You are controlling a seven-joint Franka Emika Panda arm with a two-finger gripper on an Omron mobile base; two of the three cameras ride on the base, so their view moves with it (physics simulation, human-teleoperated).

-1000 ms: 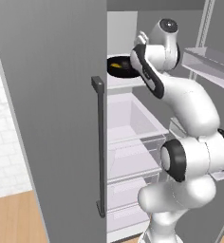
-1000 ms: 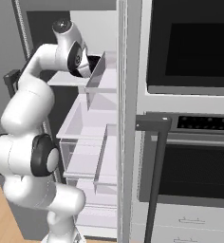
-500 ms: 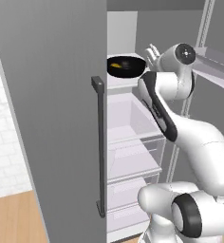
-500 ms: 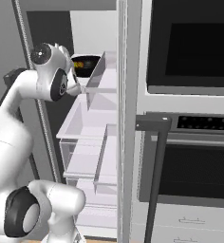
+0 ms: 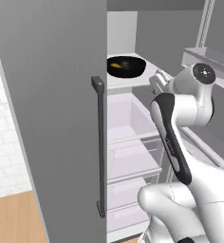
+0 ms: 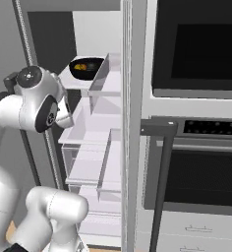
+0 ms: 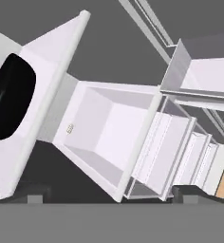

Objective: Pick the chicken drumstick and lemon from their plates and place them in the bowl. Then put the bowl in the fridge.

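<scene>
The black bowl (image 5: 126, 67) sits on the top white shelf of the open fridge (image 5: 133, 118). Inside it a yellow spot reads as the lemon (image 5: 116, 65), and an orange-brown bit beside it as the chicken drumstick (image 6: 79, 66). My gripper (image 5: 157, 79) hangs just in front of the shelf edge, right of the bowl and clear of it. In the hand view the gripper (image 7: 109, 197) is open with nothing between its fingertips (image 7: 35, 198), and the bowl (image 7: 9, 97) lies off to the left. The plates are out of view.
The grey fridge door (image 5: 52, 118) stands open at the left, with its dark bar handle (image 5: 100, 147). White drawers (image 7: 114, 137) and door bins (image 7: 199, 80) lie below and beside the shelf. A black wall oven (image 6: 196, 54) stands to the right of the fridge.
My arm has pulled back out of the fridge and sunk lower, away from the bowl. The bowl stays on the top shelf. My gripper remains open.
</scene>
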